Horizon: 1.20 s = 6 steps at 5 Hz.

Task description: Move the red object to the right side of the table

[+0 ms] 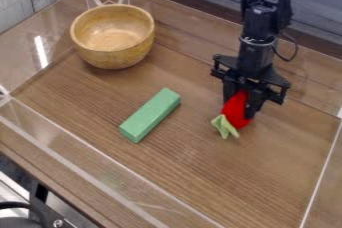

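Note:
The red object (235,109), a small red toy fruit with a light green leafy end (223,125), sits low on the brown wood-grain table (201,162), right of centre. My gripper (243,100) points straight down over it and is shut on its red body. The black fingers (251,93) flank the fruit, and the green end sticks out below them toward the camera, touching or nearly touching the wood.
A flat green rectangular block (150,114) lies left of the fruit. A wooden bowl (112,36) stands at the back left. Low clear acrylic walls (318,182) border the tabletop, with the right wall a short way from the gripper.

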Each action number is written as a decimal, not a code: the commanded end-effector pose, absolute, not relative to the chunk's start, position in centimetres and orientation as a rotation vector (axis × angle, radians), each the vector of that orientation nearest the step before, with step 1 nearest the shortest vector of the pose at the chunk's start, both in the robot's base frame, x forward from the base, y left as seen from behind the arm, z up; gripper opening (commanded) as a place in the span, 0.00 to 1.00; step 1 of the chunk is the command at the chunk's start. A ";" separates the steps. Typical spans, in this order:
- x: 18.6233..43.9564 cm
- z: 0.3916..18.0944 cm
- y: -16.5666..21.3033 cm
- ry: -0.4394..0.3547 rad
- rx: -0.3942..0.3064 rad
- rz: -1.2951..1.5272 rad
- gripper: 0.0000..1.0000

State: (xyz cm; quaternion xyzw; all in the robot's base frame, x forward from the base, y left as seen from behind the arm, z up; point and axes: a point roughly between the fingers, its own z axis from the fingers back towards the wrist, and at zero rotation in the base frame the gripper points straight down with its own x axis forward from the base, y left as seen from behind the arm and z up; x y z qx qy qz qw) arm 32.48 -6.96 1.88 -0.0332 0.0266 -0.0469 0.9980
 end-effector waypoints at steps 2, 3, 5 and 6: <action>32.3 1.9 -6.9 0.052 -0.065 -0.108 0.00; 32.1 2.0 -6.6 0.059 -0.063 -0.105 0.00; 31.8 2.2 -6.2 0.073 -0.060 -0.098 0.00; 31.6 2.2 -6.0 0.081 -0.058 -0.095 0.00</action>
